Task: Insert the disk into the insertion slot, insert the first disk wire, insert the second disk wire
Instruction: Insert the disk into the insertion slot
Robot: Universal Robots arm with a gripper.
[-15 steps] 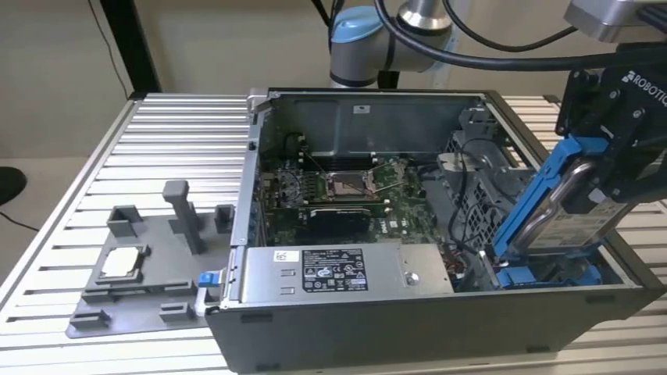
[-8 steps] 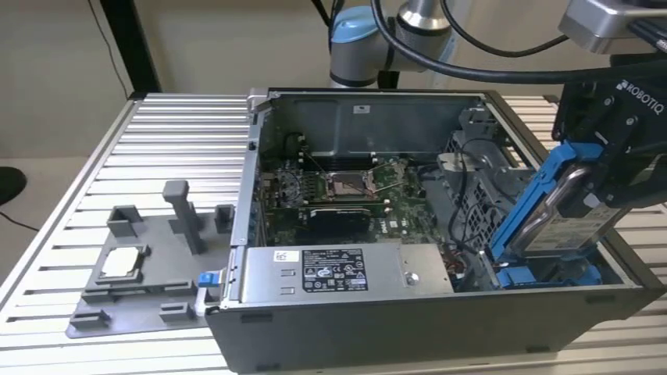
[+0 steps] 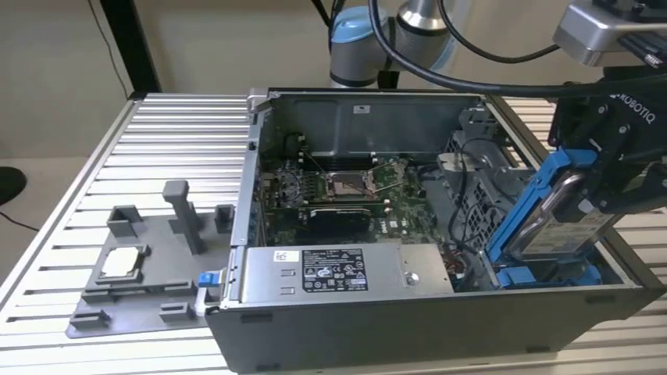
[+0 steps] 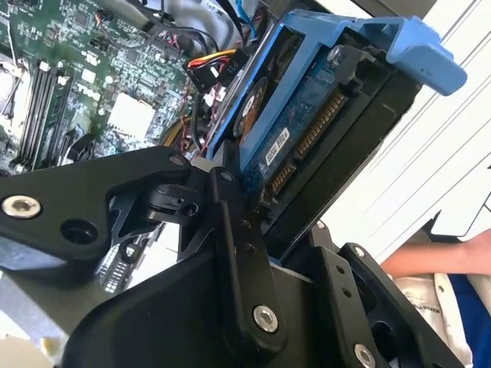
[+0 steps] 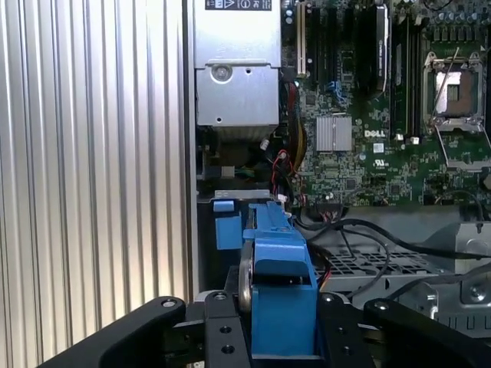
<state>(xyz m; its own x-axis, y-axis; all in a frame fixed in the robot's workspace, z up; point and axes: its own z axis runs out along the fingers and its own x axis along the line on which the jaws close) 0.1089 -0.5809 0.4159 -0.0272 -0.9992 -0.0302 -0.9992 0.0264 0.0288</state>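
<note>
My gripper [image 3: 596,186] is shut on the disk [image 3: 563,211], a silver drive clipped in a bright blue carrier frame. The disk stands on edge and tilted, its lower end inside the open computer case [image 3: 417,328] at the exterior view's right front corner. Below it lies the blue insertion slot [image 3: 547,275]. In the second wrist view the black fingers [image 4: 238,230] clamp the disk [image 4: 307,115] across its flat faces, connector side showing. In the first wrist view the blue carrier [image 5: 280,284] sits between the fingers [image 5: 222,326], over the slot's blue tab [image 5: 225,230]. Loose black wires [image 5: 360,230] run beside the bay.
A grey labelled power-supply box [image 3: 344,269] sits along the case's front wall, with the green motherboard [image 3: 344,183] behind it. A grey fixture [image 3: 146,258] with parts rests on the ribbed table [image 3: 167,141] at the exterior view's left. A person's arm [image 4: 437,261] is nearby.
</note>
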